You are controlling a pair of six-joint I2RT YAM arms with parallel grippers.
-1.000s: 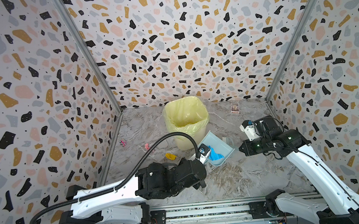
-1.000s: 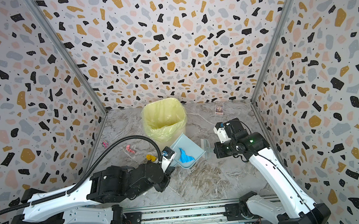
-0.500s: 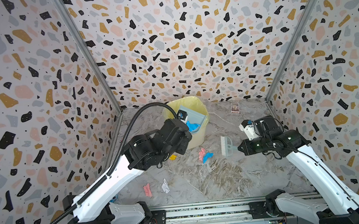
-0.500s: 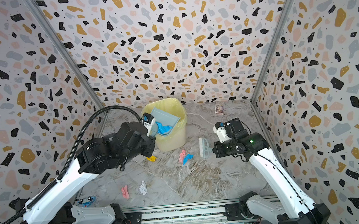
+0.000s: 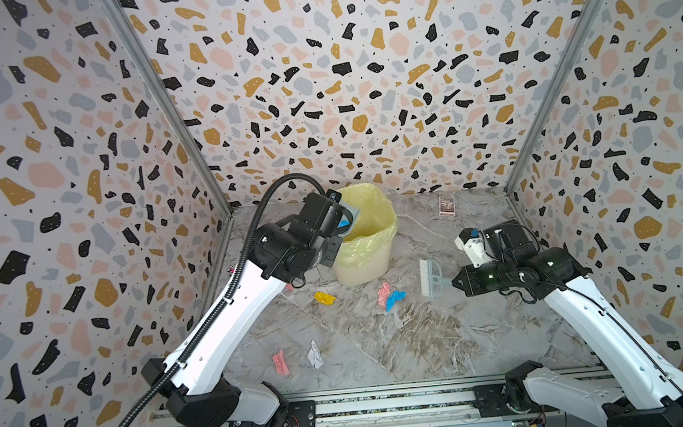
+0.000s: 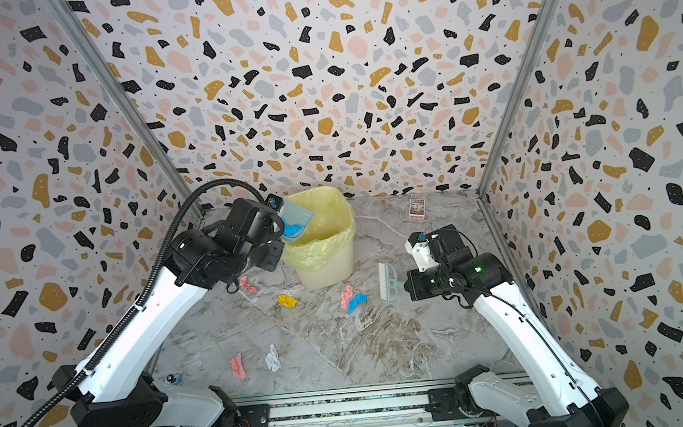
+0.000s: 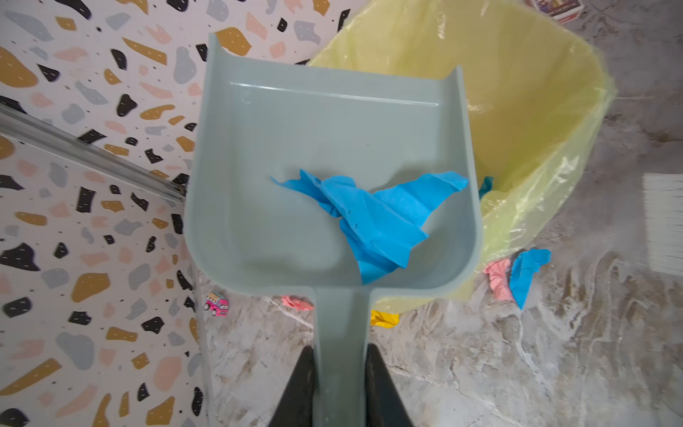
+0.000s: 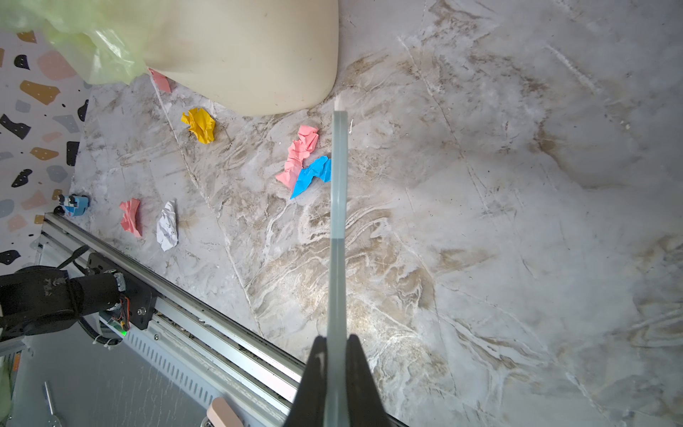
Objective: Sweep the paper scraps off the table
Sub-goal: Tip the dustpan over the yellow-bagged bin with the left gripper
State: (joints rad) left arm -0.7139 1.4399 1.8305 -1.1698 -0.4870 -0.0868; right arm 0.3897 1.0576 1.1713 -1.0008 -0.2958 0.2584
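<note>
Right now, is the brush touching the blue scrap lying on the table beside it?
Apart. In both top views a strip of bare table separates the bristles of the brush from the blue scrap.

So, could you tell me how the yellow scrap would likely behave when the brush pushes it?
Probably very light: the yellow scrap is small crumpled paper, so it should skid easily. Its rounded, balled shape may tumble sideways off the brush.

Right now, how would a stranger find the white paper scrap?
From the yellow-lined bin at the back, come toward the front rail, where two scraps lie side by side. The white scrap is the only uncoloured one; its neighbour is a pink scrap.
</note>
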